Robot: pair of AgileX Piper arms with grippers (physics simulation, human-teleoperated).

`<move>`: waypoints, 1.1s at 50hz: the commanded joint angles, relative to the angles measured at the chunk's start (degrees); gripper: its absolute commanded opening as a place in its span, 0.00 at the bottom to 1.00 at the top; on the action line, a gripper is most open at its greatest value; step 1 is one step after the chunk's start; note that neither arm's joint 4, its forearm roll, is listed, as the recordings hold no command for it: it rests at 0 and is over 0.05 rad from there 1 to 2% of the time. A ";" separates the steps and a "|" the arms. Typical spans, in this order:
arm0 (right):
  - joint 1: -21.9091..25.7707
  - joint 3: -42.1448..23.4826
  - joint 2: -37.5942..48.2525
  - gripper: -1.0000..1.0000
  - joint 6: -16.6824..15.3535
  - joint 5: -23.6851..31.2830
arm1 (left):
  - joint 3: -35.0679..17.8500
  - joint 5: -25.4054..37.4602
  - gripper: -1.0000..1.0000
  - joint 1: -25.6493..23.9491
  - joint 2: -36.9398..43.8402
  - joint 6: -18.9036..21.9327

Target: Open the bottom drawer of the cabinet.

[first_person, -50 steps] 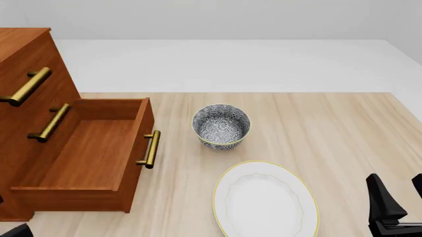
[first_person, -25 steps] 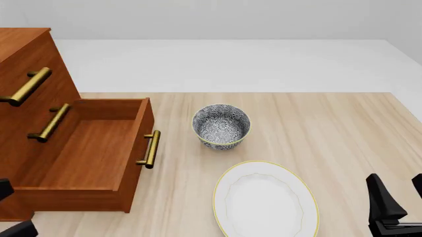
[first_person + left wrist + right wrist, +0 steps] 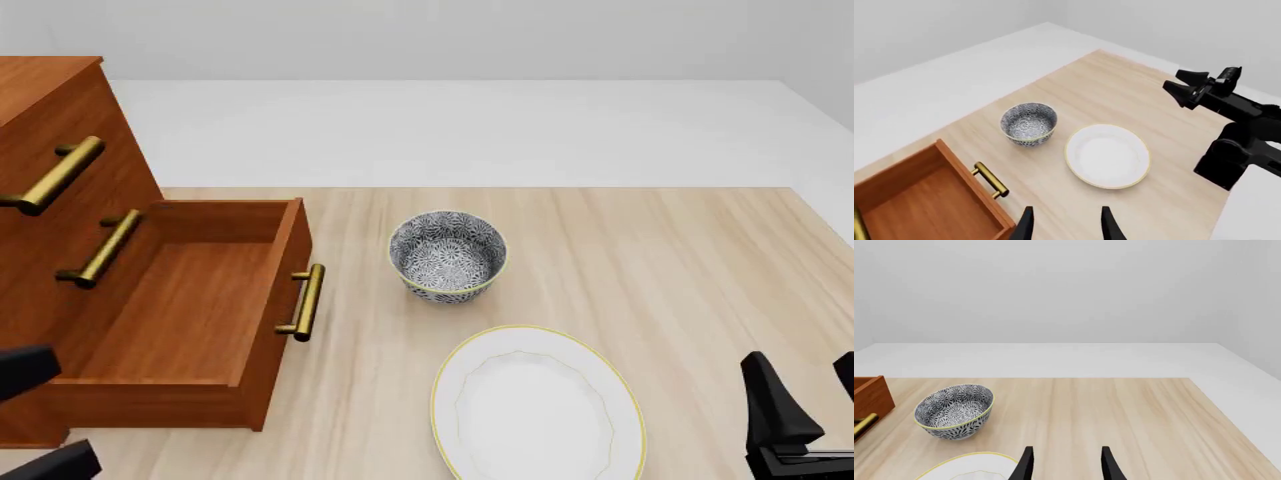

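The bottom drawer [image 3: 187, 310] of the cabinet [image 3: 54, 180] is seen pulled well out at the counter's [image 3: 667, 260] left side. The left gripper [image 3: 1064, 227] is released, holding nothing; the right gripper [image 3: 1064, 465] likewise. If the left arm is swung carelessly, the drawer could be knocked shut or the bowl [image 3: 449, 255] struck.
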 commanded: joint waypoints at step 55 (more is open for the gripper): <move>0.00 0.00 0.00 1.00 0.00 0.00 | -0.06 -8.78 1.00 12.95 11.31 9.77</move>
